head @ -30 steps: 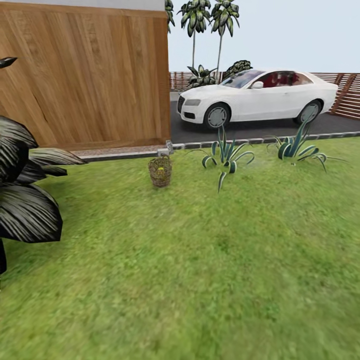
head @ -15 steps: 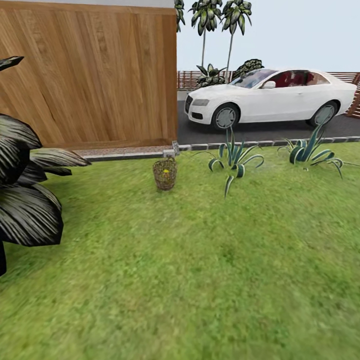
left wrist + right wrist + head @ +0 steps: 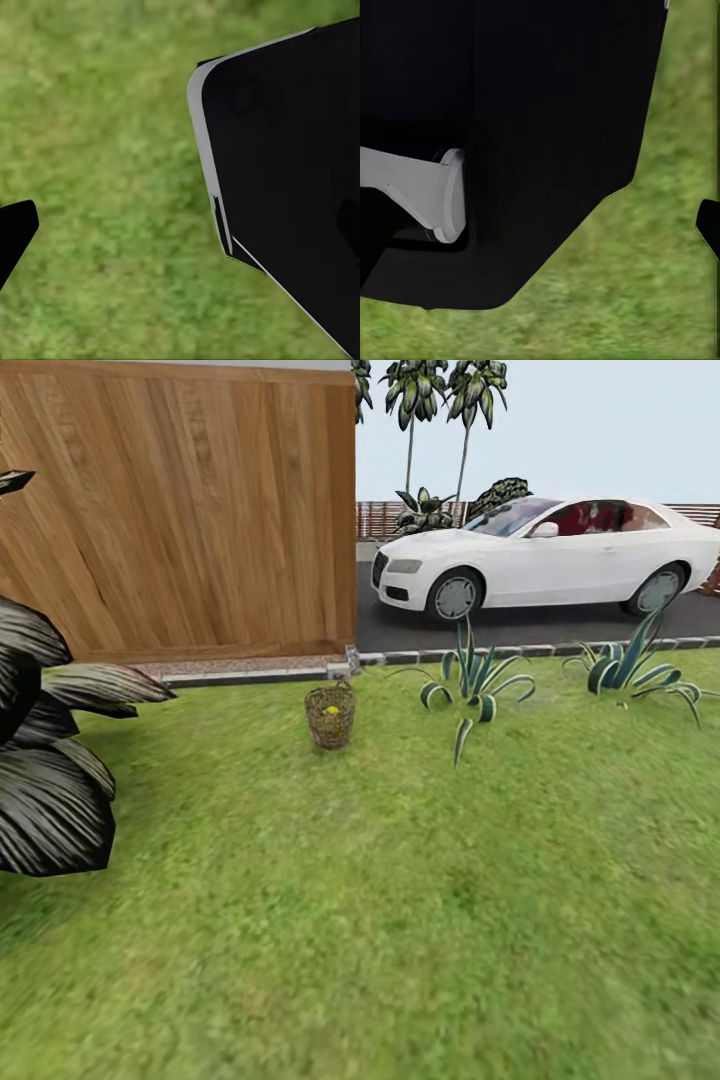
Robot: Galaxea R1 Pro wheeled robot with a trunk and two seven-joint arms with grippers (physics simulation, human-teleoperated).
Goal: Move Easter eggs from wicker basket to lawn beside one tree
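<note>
Brown wicker basket (image 3: 330,716) stands upright on the lawn (image 3: 400,920), near the wooden wall (image 3: 180,510) and stone kerb (image 3: 450,655). A yellow egg (image 3: 331,710) shows through the weave. Spiky plant (image 3: 473,685) well right; white car (image 3: 545,555) beyond. Both wrist views: grass, dark robot body; claw states cannot be told.

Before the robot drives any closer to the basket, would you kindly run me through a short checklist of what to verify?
1. Wicker basket in head view, upright on the lawn: ok.
2. Egg in the basket: a yellow spot shows inside; count of three: cannot tell.
3. Grass path straight to the basket free of obstacles: ok.
4. Dark leafy plant to the left, off the path: ok.
5. Jaws open and empty: cannot tell.
6. Thick-trunked target tree chosen: cannot tell.
</note>
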